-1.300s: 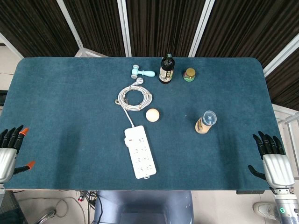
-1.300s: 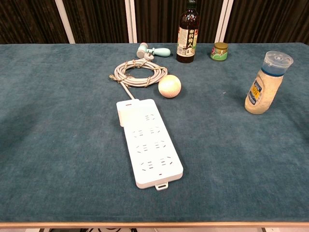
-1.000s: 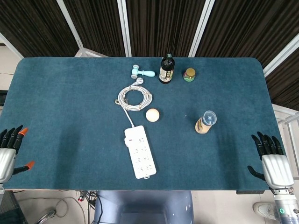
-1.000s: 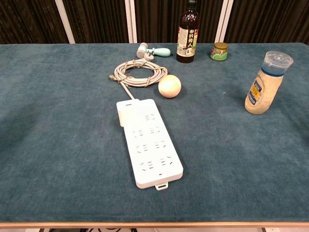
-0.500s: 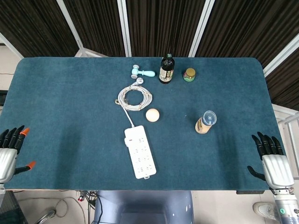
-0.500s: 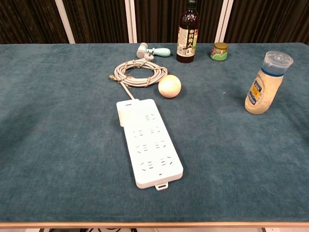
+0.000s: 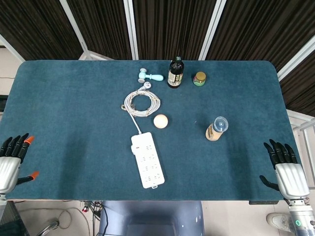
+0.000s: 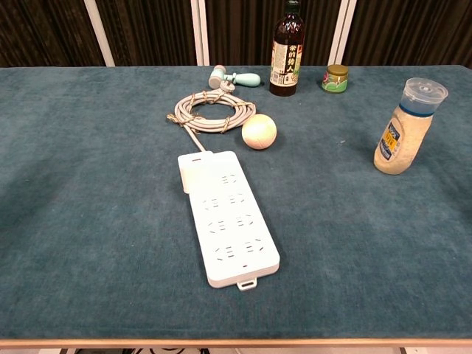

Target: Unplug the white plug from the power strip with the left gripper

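Note:
A white power strip (image 7: 146,160) (image 8: 228,217) lies lengthwise at the middle of the blue table near the front edge. A white plug (image 8: 187,174) sits at its far left corner. The strip's grey cord (image 7: 141,103) (image 8: 210,113) is coiled behind it. My left hand (image 7: 11,164) hovers at the front left corner of the table, fingers apart and holding nothing, far left of the strip. My right hand (image 7: 288,171) is at the front right corner, also spread and empty. Neither hand shows in the chest view.
A pale ball (image 7: 160,121) (image 8: 259,132) lies just right of the cord. A dark bottle (image 7: 175,73) (image 8: 285,48), a small jar (image 7: 199,78) (image 8: 335,77) and a teal-handled tool (image 7: 149,76) (image 8: 234,77) stand at the back. A seasoning shaker (image 7: 216,129) (image 8: 405,127) stands right.
My left hand has edged slightly inward over the table corner. The strip, plug and other objects have not moved.

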Action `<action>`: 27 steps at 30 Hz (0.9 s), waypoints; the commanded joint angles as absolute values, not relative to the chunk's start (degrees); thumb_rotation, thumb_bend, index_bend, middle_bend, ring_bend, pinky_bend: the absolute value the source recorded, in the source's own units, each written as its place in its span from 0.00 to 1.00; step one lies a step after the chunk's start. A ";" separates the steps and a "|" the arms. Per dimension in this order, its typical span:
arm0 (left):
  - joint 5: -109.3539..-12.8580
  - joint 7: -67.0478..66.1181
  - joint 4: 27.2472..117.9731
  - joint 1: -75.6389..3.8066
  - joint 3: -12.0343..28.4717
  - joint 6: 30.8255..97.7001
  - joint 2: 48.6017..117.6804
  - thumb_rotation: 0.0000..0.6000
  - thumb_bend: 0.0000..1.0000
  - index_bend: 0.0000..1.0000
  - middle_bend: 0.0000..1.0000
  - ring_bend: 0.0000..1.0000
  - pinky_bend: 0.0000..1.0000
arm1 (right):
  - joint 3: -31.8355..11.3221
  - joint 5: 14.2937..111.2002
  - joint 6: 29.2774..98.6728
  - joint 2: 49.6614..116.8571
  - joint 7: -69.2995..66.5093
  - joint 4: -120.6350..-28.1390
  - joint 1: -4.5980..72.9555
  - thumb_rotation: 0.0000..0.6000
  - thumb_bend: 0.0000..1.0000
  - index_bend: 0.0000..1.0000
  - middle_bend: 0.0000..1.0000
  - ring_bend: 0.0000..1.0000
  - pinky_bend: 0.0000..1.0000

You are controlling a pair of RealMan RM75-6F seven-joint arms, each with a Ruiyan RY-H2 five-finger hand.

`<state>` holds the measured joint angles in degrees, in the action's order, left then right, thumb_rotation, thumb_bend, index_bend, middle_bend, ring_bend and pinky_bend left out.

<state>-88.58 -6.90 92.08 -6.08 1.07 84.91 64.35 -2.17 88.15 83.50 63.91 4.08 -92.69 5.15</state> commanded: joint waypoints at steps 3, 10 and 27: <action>-89.85 -7.57 93.92 -6.39 0.96 85.27 63.30 1.00 0.01 0.00 0.00 0.00 0.00 | -1.11 91.27 83.44 62.82 3.00 -93.48 5.74 1.00 0.27 0.00 0.00 0.00 0.00; -90.34 -10.63 100.77 -9.96 2.30 81.23 60.49 1.00 0.01 0.00 0.00 0.00 0.00 | 2.20 100.13 81.27 59.90 0.57 -94.54 8.44 1.00 0.27 0.00 0.00 0.00 0.00; -81.33 -18.69 112.88 -22.79 6.93 63.46 59.87 1.00 0.01 0.04 0.00 0.00 0.05 | 6.04 109.14 72.11 65.57 6.50 -99.52 14.39 1.00 0.38 0.00 0.00 0.00 0.06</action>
<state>-82.50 -17.99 112.38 -21.70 6.29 64.64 59.34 5.92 109.08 72.50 65.14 6.12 -99.13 14.13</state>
